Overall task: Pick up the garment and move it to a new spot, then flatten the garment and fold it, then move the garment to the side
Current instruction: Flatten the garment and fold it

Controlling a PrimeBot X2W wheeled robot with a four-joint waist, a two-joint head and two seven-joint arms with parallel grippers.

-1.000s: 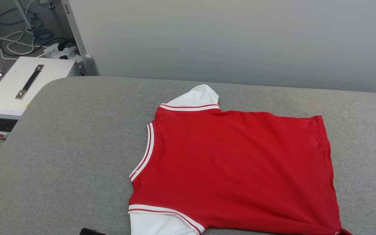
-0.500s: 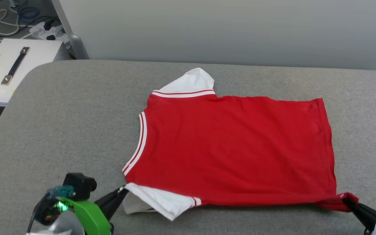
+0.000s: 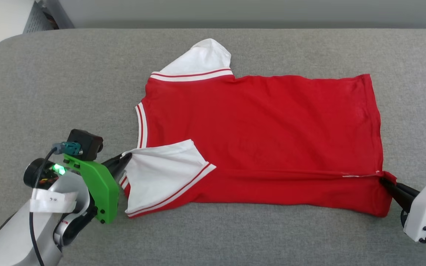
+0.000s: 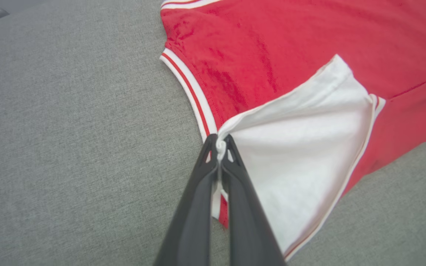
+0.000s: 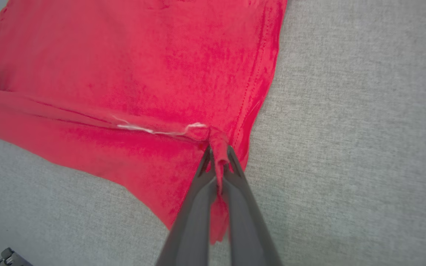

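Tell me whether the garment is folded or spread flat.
Partly folded: the garment lies mostly flat, but its near edge and white sleeve are turned over onto it.

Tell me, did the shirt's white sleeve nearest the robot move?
Yes. The near white sleeve of the red jersey T-shirt, pinched by the left gripper, has folded up over the red body, toward the far white sleeve.
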